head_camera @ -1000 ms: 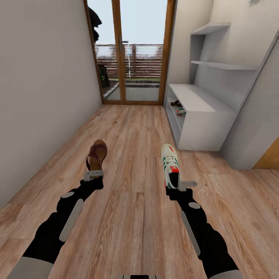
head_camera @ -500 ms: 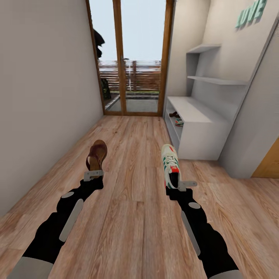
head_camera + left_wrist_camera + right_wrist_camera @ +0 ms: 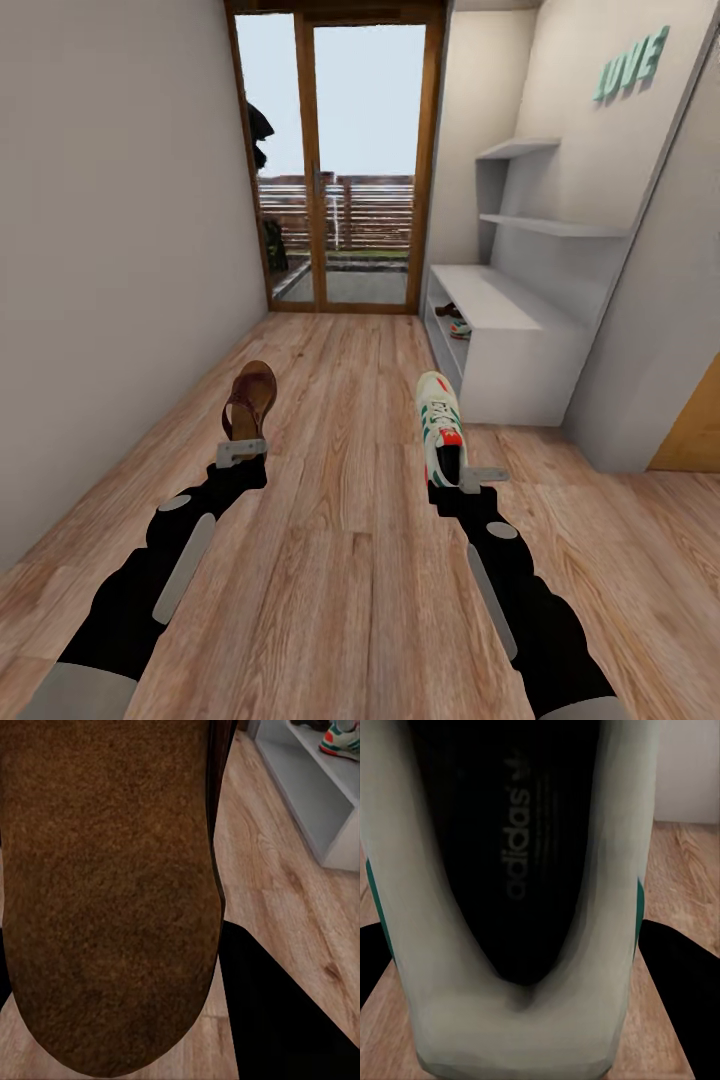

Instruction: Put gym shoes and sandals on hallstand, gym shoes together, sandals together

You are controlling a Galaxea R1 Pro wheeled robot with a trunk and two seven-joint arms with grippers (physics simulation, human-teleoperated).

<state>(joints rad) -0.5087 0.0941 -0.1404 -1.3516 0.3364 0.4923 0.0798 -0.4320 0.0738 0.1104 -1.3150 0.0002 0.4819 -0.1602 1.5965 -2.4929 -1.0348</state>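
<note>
A brown leather sandal [image 3: 250, 400] is gripped at the heel by the left gripper [image 3: 241, 452], and a white lace-up gym shoe [image 3: 440, 428] is clamped by the right gripper [image 3: 467, 478]. Both arms are stretched forward, low above the wood-plank corridor floor [image 3: 345, 520]. Farther off, at the right wall, a second sandal [image 3: 447, 310] and gym shoe [image 3: 459, 326] are seen on the upper shelf inside the white hallstand's bench.

Two black segmented arms [image 3: 175, 560] rise from the lower frame corners, each with a pale grey inlay strip, grey shoulder shells, and light-grey metal brackets.
</note>
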